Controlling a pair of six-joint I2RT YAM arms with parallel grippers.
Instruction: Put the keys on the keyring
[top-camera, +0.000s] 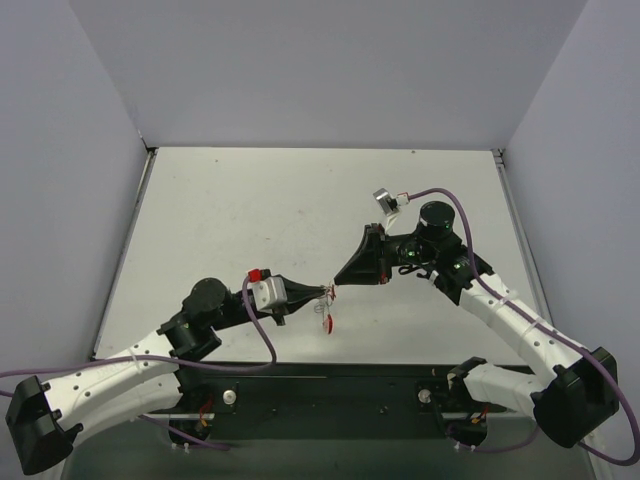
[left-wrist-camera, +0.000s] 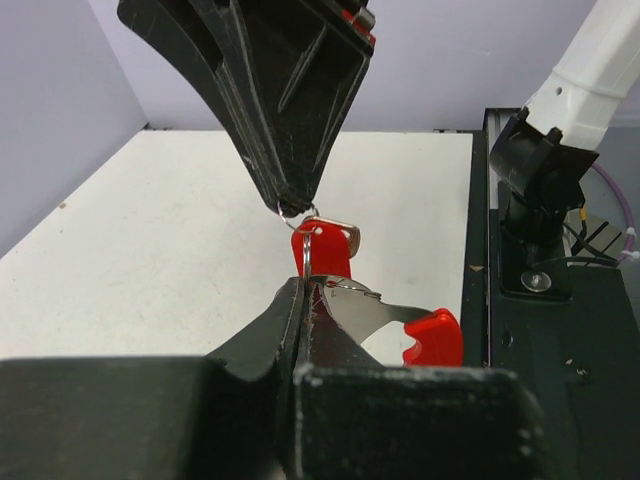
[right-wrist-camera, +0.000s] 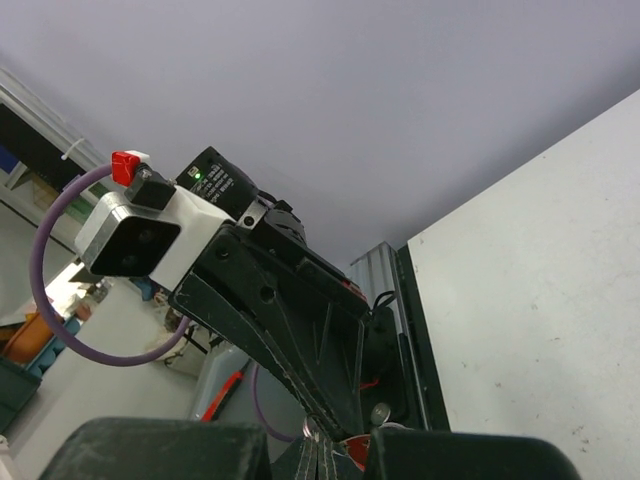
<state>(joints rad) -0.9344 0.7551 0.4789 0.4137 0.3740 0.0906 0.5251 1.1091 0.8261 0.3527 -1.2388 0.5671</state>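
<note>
My two grippers meet tip to tip above the table's near middle. My left gripper (top-camera: 324, 291) is shut on the thin silver keyring (left-wrist-camera: 307, 252), seen edge-on just above its jaws (left-wrist-camera: 304, 286). My right gripper (top-camera: 336, 282) comes in level from the right and is shut on the ring's top loop. A key with a silver blade and a red head (left-wrist-camera: 434, 338) hangs off the ring to the right. A second red-headed piece (left-wrist-camera: 334, 246) sits behind the ring. In the top view the ring (top-camera: 320, 306) and a red key (top-camera: 330, 323) dangle below the tips.
The white table (top-camera: 300, 210) has grey walls on three sides. The black base rail (top-camera: 330, 385) runs along the near edge, with the right arm's base (left-wrist-camera: 540, 200) on it. In the right wrist view the left gripper (right-wrist-camera: 290, 320) fills the middle.
</note>
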